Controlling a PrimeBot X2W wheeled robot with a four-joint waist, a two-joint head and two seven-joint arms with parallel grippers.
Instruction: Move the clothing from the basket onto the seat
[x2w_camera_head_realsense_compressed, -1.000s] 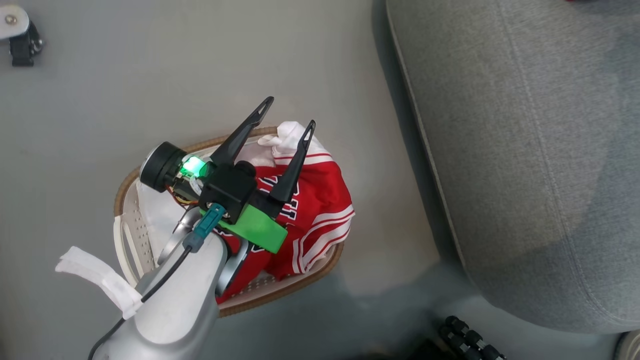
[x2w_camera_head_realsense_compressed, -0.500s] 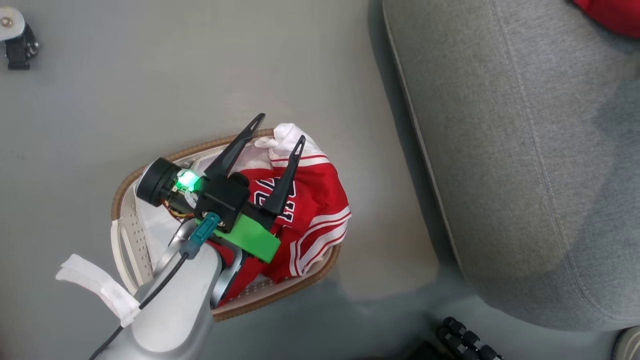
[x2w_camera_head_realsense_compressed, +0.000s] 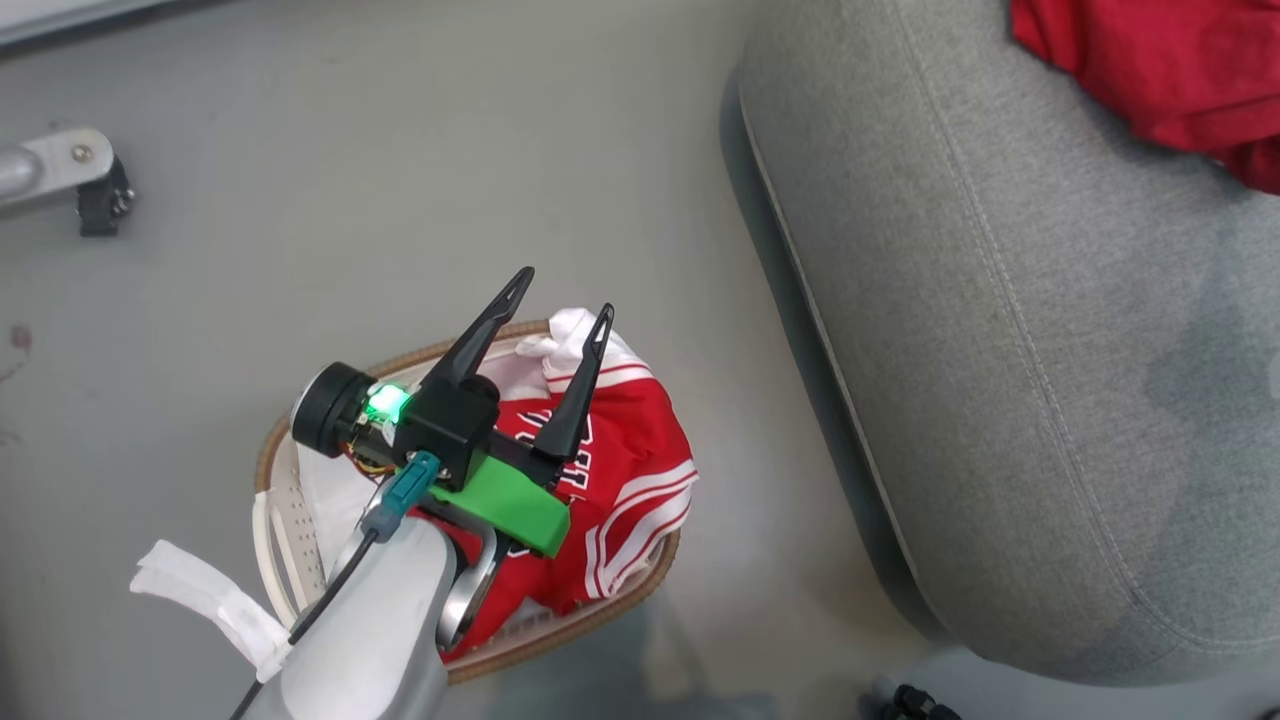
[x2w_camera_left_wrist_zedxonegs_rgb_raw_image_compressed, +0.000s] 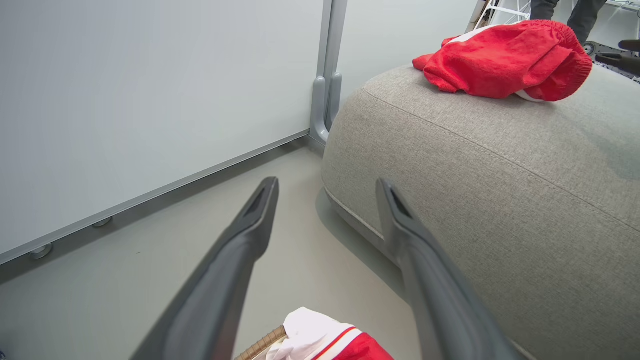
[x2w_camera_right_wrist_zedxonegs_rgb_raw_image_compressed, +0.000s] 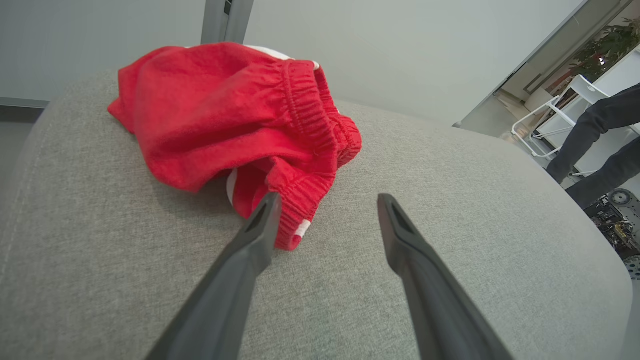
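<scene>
The red jersey (x2w_camera_head_realsense_compressed: 630, 470) with black lettering lies bunched in the white basket (x2w_camera_head_realsense_compressed: 640, 585) with the brown woven rim, on the floor left of the seat (x2w_camera_head_realsense_compressed: 1000, 350). Beside the jersey the white liner (x2w_camera_head_realsense_compressed: 565, 335) pokes up. My left gripper (x2w_camera_head_realsense_compressed: 565, 293) hovers above the basket, open and holding nothing. In the left wrist view it (x2w_camera_left_wrist_zedxonegs_rgb_raw_image_compressed: 327, 185) points over the basket's rim (x2w_camera_left_wrist_zedxonegs_rgb_raw_image_compressed: 260, 345) toward the seat (x2w_camera_left_wrist_zedxonegs_rgb_raw_image_compressed: 475, 175). A plainer red piece (x2w_camera_right_wrist_zedxonegs_rgb_raw_image_compressed: 240, 115) lies crumpled on the seat (x2w_camera_right_wrist_zedxonegs_rgb_raw_image_compressed: 450, 200). My right gripper (x2w_camera_right_wrist_zedxonegs_rgb_raw_image_compressed: 328, 200) stands open just in front of it, its left fingertip by the ribbed hem.
A pale wall panel (x2w_camera_left_wrist_zedxonegs_rgb_raw_image_compressed: 150, 100) with a metal post (x2w_camera_left_wrist_zedxonegs_rgb_raw_image_compressed: 325, 90) runs behind the seat. A person's dark-trousered legs (x2w_camera_right_wrist_zedxonegs_rgb_raw_image_compressed: 595, 140) stand beyond the seat's far side by white racks. A metal foot with a caster (x2w_camera_head_realsense_compressed: 75, 175) sits on the grey floor at far left.
The head camera has tilted, bringing the red piece on the seat into view at top right. My left gripper stays open over the basket. My right gripper has gone from shut to open.
</scene>
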